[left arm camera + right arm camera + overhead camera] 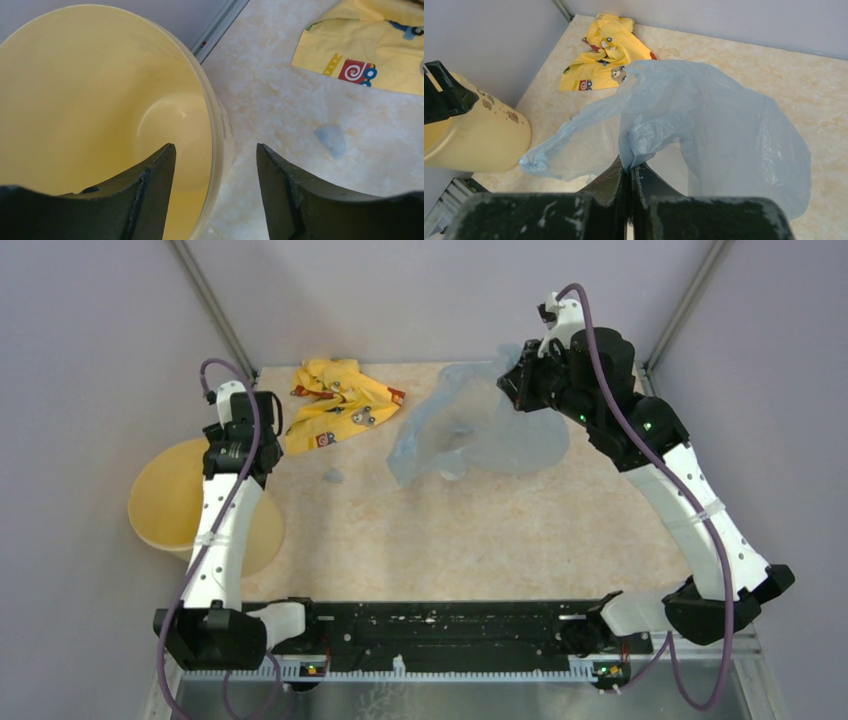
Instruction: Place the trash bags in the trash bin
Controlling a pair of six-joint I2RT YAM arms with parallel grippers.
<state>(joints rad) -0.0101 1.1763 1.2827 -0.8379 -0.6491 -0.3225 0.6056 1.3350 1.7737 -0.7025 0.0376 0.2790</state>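
The trash bag [470,430], a thin pale blue film, hangs spread out over the far middle of the table; it also shows in the right wrist view [724,135]. My right gripper [515,380] is shut on a bunched fold of it [629,167] and holds it up. The trash bin [170,500], a round pale yellow bucket, stands at the left edge, with nothing inside [75,100]. My left gripper [248,462] is open over the bin's right rim [216,146], one finger over the inside and one over the table.
A yellow cloth [340,400] with red and grey marks lies at the far left of the table, also seen in the left wrist view [365,50]. A small blue scrap [333,476] lies near it. Walls close the back and sides.
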